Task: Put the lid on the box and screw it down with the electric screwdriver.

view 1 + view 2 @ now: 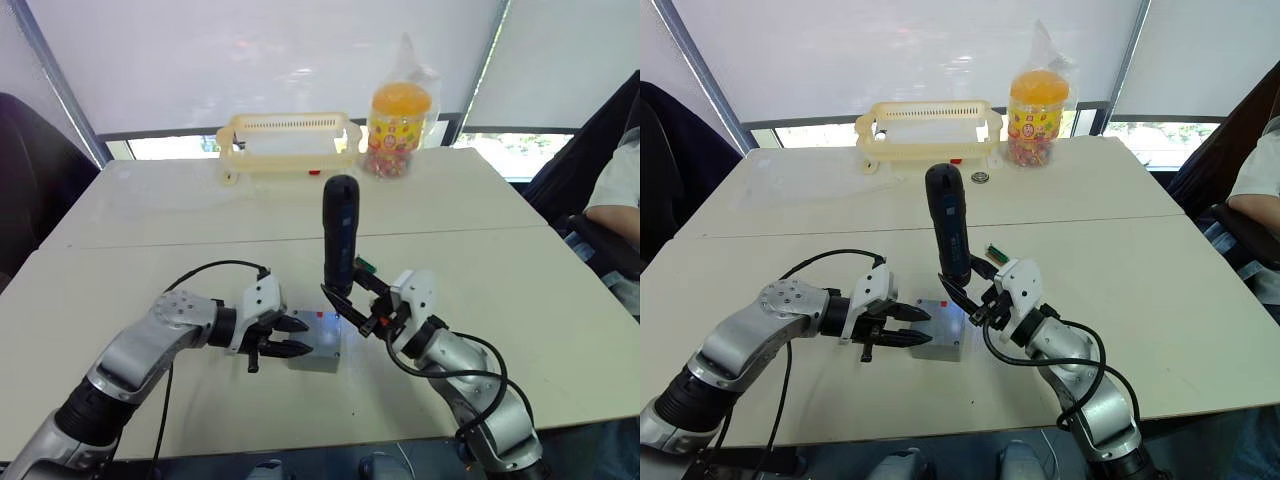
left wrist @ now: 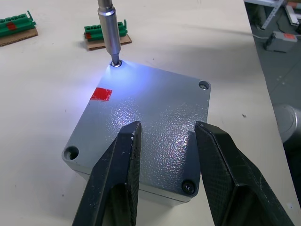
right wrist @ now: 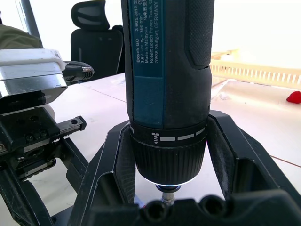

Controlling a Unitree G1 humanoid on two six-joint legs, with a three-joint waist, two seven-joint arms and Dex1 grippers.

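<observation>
Nearest the camera, both grippers meet over the box, which sits on the near half of the table. On the box lies the lid, flush with it, a red mark on the lid's surface near one corner. One corner hole holds a dark screw; two other corners show open holes.

From the robot's left, the left gripper reaches in with its two black fingers spread apart, their tips over the left edge of the lid. Whether they press on the lid I cannot tell; nothing is held between them.

Just right of the box, the right gripper is clamped around the lower collar of the screwdriver, one finger on each side of the barrel. The screwdriver stands nearly upright, leaning slightly, its dark blue and black body rising above the gripper. Its metal bit comes down into the lid's far corner hole, and a bluish-white light from the tool falls on the lid around that corner.

Two green blocks on brown bases lie on the table just beyond the box. At the far edge stand a cream basket and, beside it, an orange-lidded jar in a clear bag.
</observation>
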